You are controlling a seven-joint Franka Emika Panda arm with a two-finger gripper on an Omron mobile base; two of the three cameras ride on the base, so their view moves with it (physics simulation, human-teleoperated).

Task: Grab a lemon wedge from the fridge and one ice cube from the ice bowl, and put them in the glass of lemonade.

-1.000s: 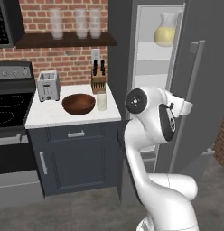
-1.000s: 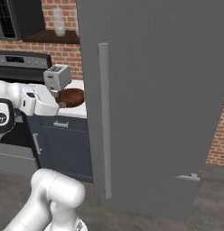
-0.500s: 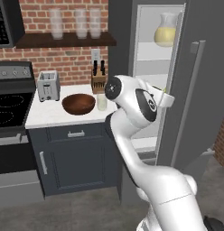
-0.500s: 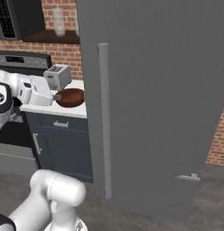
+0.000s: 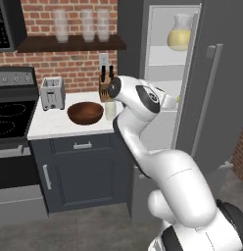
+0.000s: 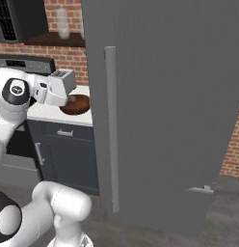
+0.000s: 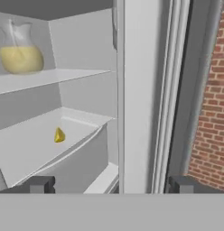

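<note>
Spread wide and holding nothing, the gripper point(image 7: 111, 185) shows its two dark finger tips point(image 7: 40, 184) at the lower edge of the hand view, far apart, with the open fridge point(image 7: 141, 90) ahead of them. At about ten o'clock from the tips, the lemon wedge point(image 7: 59, 135) lies alone on a white inner shelf, well apart from the fingers. One shelf higher, at eleven o'clock, stands the pitcher point(image 7: 20, 48) of yellow liquid, its left side close to the edge of the frame.

From the left base view, the ice bowl point(image 5: 85, 112) sits on the counter point(image 5: 50, 125), with the glass of lemonade point(image 5: 110, 110) just beside it at three o'clock, partly hidden by the arm. The ice cube is too small to make out. From the right base view the fridge door hides the shelves.
</note>
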